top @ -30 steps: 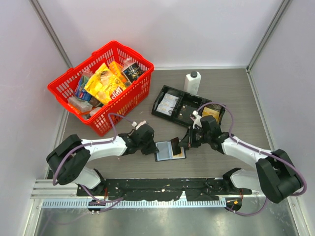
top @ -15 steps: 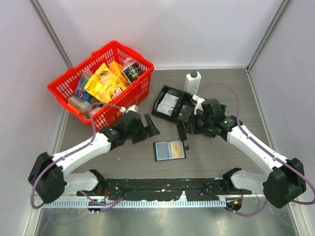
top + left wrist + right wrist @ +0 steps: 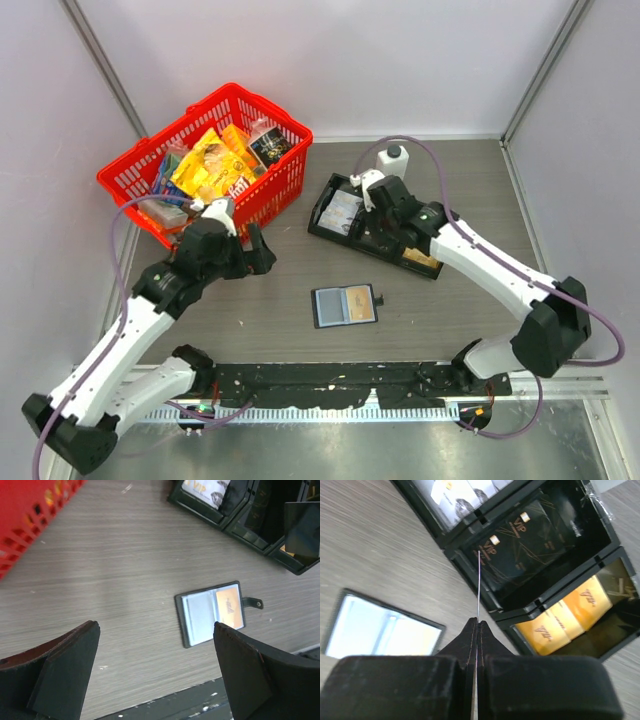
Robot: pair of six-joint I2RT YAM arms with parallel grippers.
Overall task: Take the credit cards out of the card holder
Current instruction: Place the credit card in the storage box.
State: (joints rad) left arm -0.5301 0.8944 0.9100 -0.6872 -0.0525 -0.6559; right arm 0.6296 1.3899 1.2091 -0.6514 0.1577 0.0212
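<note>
The card holder lies open and flat on the table, with nothing touching it. Its left face is light blue, and a golden-yellow credit card shows in its right pocket. My left gripper hangs open and empty near the red basket, up and left of the holder. My right gripper is shut on a thin credit card, seen edge-on. It holds the card over the middle compartment of the black tray, and the holder lies below and to its left.
The tray's three compartments hold pale, black and golden-yellow cards. A white bottle with a black cap stands behind the tray. A red basket full of packets sits at the back left. Grey walls close in on three sides.
My left gripper opened, let go of the holder and drew back up-left toward the basket. My right gripper carried its card from the holder up over the tray.
</note>
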